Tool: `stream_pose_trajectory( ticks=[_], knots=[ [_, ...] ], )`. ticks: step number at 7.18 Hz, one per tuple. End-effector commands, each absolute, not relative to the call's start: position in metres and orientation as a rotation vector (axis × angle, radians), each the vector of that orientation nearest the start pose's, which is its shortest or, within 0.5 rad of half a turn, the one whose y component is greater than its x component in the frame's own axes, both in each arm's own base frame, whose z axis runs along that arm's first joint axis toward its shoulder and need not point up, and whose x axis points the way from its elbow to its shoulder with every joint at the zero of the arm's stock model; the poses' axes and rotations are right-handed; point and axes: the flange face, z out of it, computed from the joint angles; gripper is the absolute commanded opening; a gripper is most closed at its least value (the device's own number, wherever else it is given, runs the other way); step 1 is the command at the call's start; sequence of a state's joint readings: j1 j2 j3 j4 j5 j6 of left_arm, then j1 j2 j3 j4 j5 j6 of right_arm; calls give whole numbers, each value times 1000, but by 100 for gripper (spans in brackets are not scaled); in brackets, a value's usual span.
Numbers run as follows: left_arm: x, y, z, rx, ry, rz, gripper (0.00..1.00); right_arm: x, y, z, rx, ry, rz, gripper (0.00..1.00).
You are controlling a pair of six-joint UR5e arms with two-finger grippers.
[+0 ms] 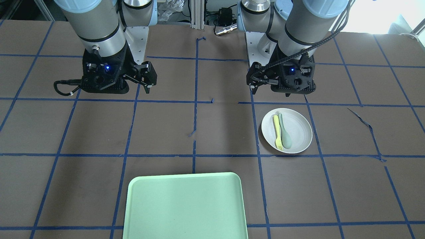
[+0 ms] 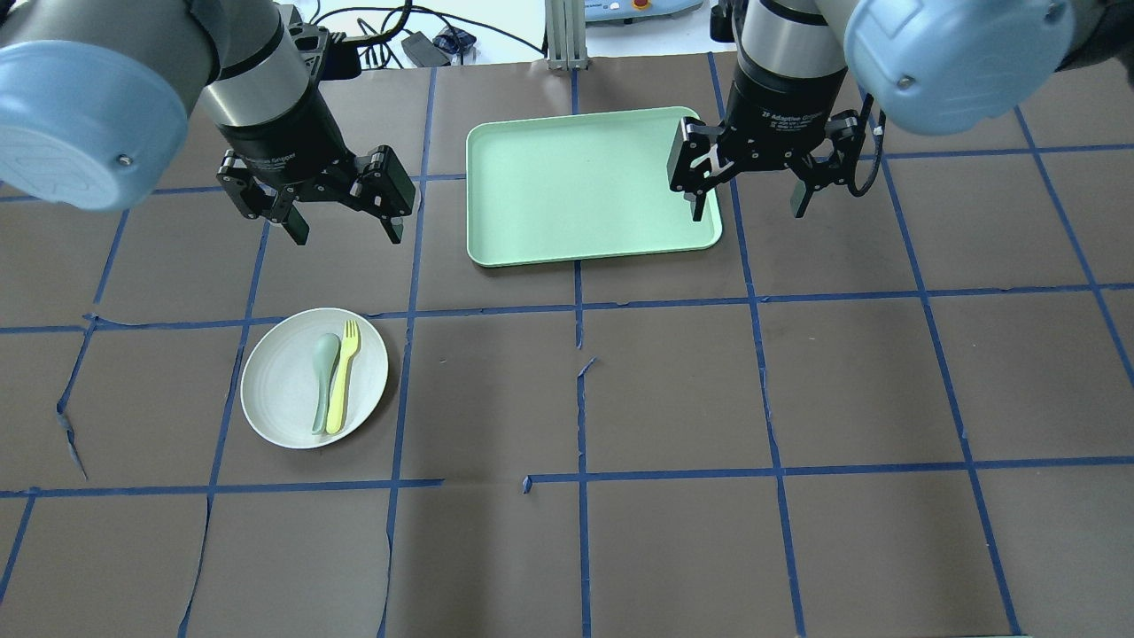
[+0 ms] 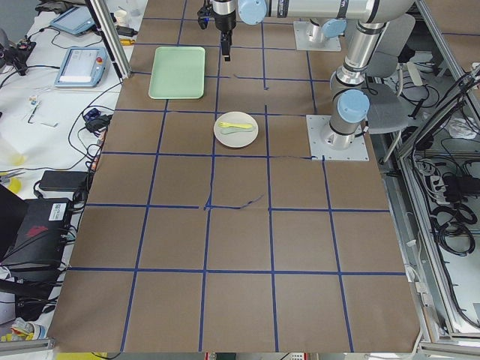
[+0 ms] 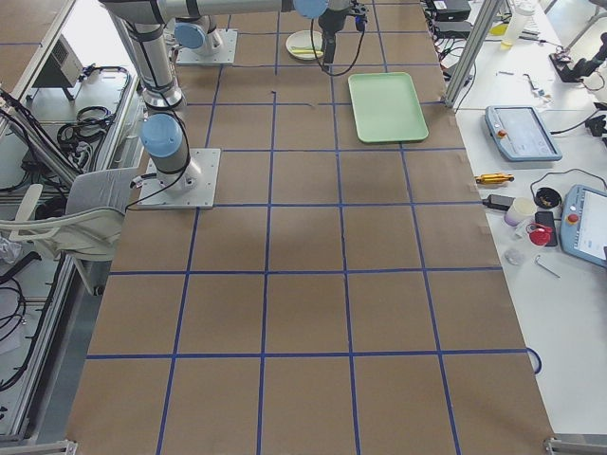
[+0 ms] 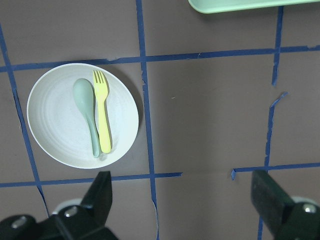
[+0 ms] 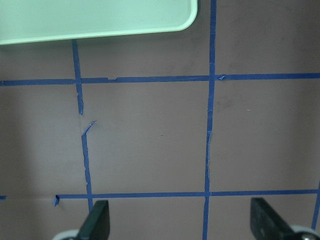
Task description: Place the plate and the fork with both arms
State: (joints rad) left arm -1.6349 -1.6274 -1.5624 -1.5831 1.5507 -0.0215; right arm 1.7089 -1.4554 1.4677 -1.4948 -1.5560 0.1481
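left gripper (image 2: 345, 229), jaws spread and holding nothing, hangs above the table near the plate (image 2: 275, 399). right gripper (image 2: 749, 208), likewise spread with nothing in it, hangs toward the mint-green tray (image 2: 576, 168). the pale-yellow fork (image 2: 341, 383) lies on the plate (side by side with a grey-green spoon (image 2: 321, 377)). judging by this, nothing is placed yet and both pickups remain.

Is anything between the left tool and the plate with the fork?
Nothing visible does. The open left tool hangs over bare table short of the plate; on the plate, a spoon lies right beside the fork.
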Motion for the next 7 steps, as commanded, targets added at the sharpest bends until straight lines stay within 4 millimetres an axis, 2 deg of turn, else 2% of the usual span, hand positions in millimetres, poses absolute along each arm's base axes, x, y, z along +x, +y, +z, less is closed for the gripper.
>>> stream_pose_trajectory(
  ticks=[1, 5, 6, 7],
  knots=[
    [-168, -500, 461, 69, 3156, 101, 100, 205, -509, 472, 18, 3136, 139, 100],
    [-165, -501, 462, 60, 3156, 93, 100, 204, -510, 469, 18, 3137, 134, 100],
    [-166, -502, 461, 62, 3157, 98, 100, 192, -515, 469, 39, 3132, 132, 100],
    [-165, -502, 460, 62, 3155, 103, 100, 189, -517, 475, 49, 3126, 116, 100]
  ],
)
